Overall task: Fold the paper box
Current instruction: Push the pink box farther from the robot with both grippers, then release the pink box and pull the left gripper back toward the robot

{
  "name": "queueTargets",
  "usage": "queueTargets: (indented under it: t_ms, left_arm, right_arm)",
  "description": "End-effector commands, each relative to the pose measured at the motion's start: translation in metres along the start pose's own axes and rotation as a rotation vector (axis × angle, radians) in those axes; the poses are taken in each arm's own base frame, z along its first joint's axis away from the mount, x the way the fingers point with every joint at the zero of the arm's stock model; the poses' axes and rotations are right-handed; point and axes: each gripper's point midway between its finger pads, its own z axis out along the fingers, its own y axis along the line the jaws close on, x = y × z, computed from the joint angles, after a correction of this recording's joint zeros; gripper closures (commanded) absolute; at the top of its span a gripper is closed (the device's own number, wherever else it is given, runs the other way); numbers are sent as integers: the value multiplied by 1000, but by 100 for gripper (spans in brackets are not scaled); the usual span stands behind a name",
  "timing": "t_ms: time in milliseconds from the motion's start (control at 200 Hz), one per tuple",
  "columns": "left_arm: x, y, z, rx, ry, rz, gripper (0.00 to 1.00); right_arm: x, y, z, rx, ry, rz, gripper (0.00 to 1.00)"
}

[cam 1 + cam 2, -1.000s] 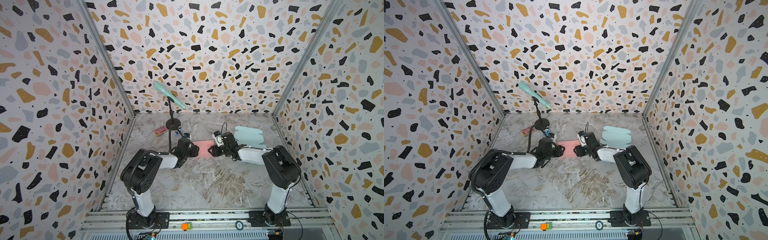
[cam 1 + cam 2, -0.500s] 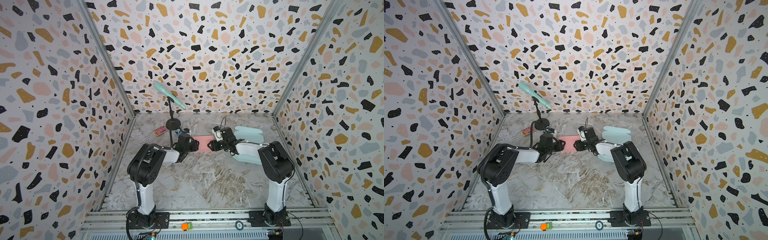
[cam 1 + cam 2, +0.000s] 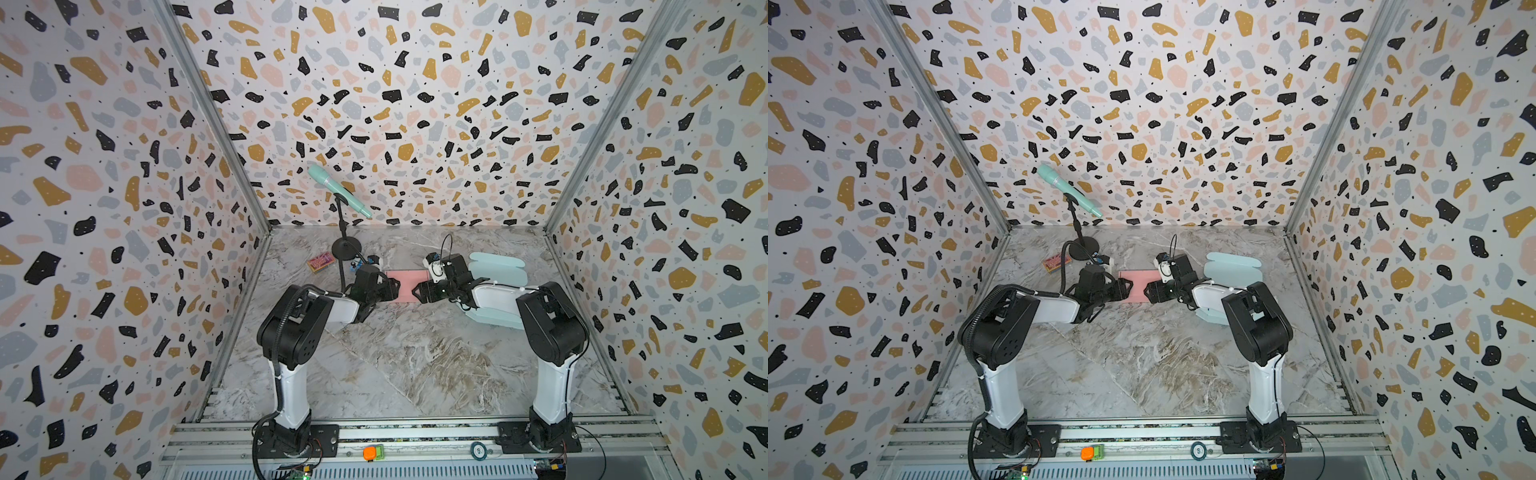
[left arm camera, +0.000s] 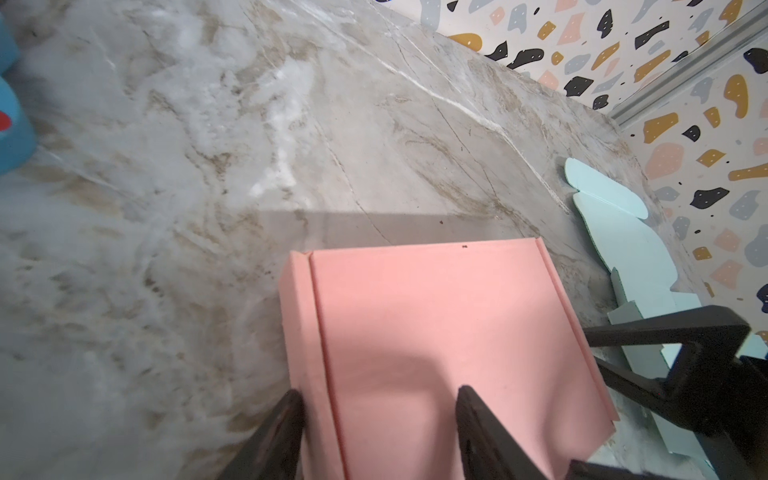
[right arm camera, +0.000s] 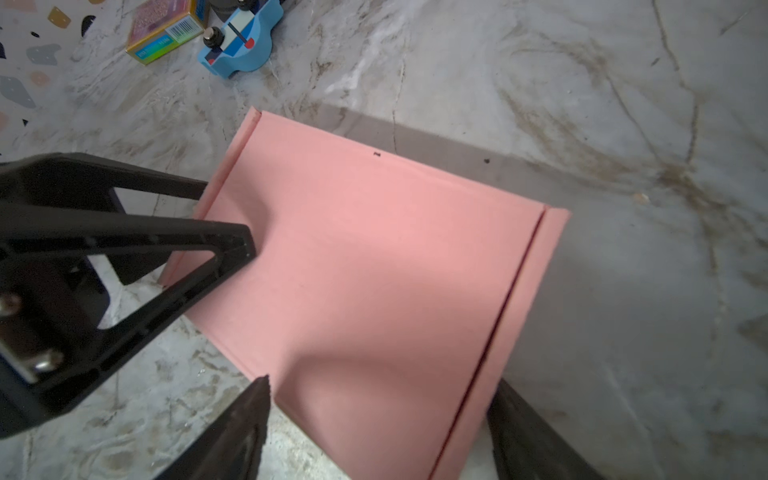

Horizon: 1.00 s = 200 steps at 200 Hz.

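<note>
Your left gripper (image 4: 379,392) and right gripper (image 5: 380,386) both have jaws spread wide, holding nothing, with the pink box (image 4: 436,332) lying flat between them at their tips; it looks light, thin and easily dented, so take it by the stiffer folded side edges.

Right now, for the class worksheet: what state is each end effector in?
Left end effector: open, over one end of the pink paper box.
Right end effector: open, jaws wide either side of the same box.
</note>
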Motion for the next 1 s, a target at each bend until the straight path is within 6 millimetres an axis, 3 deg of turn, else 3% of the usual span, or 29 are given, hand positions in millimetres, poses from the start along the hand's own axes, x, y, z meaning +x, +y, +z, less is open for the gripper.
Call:
queueTargets:
  t_ms: [0,430,716,996]
  left_arm:
    - [-14,-12,-6,54,-47,4,32]
    - [-25,-2,-45,-22,-99,38,0]
    - [-18,-14,-78,1,-132,12,0]
    - [16,-46,-102,-5,-67,96,0]
  right_arm:
    - [-16,10,-17,-4,-43,-32,14]
    - [-12,-10,-62,112,-64,-37,4]
    - [0,-33,-100,284,-41,-65,8]
    - [23,-57,-100,408,56,-103,13]
